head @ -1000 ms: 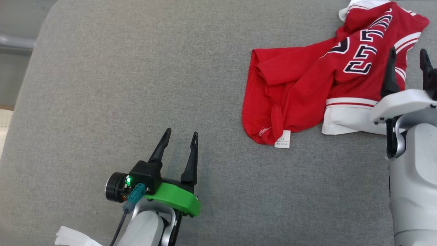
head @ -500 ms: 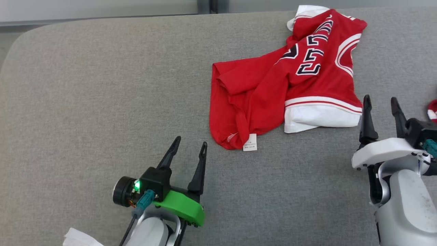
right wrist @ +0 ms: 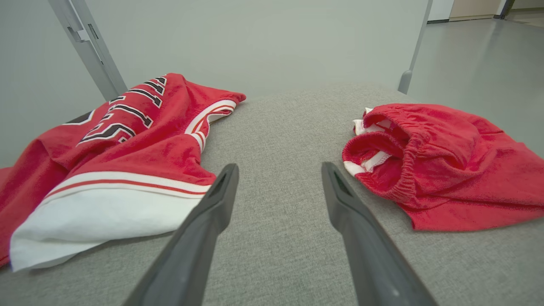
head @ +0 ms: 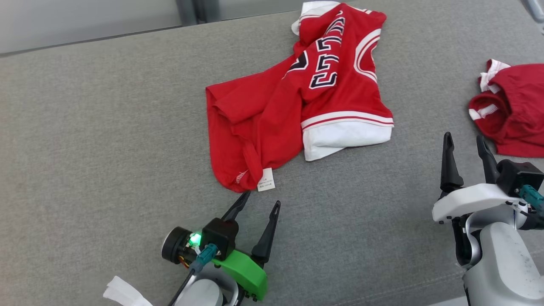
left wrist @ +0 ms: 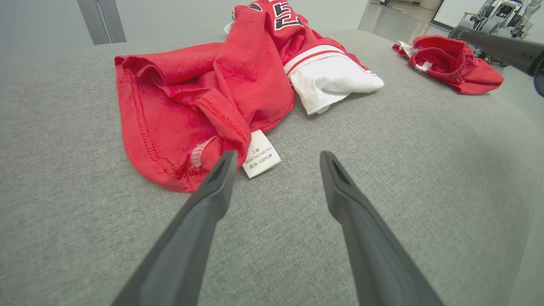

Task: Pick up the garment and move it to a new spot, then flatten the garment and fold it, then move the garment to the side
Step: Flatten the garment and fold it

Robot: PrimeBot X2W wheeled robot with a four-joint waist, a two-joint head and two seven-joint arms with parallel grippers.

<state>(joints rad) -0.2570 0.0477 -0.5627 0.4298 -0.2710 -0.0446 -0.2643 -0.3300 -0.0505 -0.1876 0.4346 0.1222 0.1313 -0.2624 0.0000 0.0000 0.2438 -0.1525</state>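
Observation:
The garment [head: 272, 110] is a red jersey with white trim and dark lettering, lying crumpled on the grey fabric surface [head: 106, 127]. Its white label [head: 266, 179] sticks out at the near hem. My left gripper [head: 262, 198] stands open just short of that hem, with nothing between its fingers. In the left wrist view the garment [left wrist: 191, 97] lies straight ahead, and the left gripper [left wrist: 277, 154] has its left tip at the label [left wrist: 260, 158]. My right gripper [head: 463, 137] is open and empty, off the garment's right. The right wrist view has the garment [right wrist: 119, 144] left of the right gripper [right wrist: 279, 165].
A second red piece with an elastic waistband [head: 512, 110] lies bunched at the right edge, also seen as the red piece [right wrist: 433, 161] right of my right fingers. A white scrap [head: 123, 293] lies at the lower left. The surface's far edge runs just behind the jersey.
The head camera has swung right, sliding the whole scene left and bringing the second red piece into view. My left gripper is now closer to the garment's hem. Both grippers stay open.

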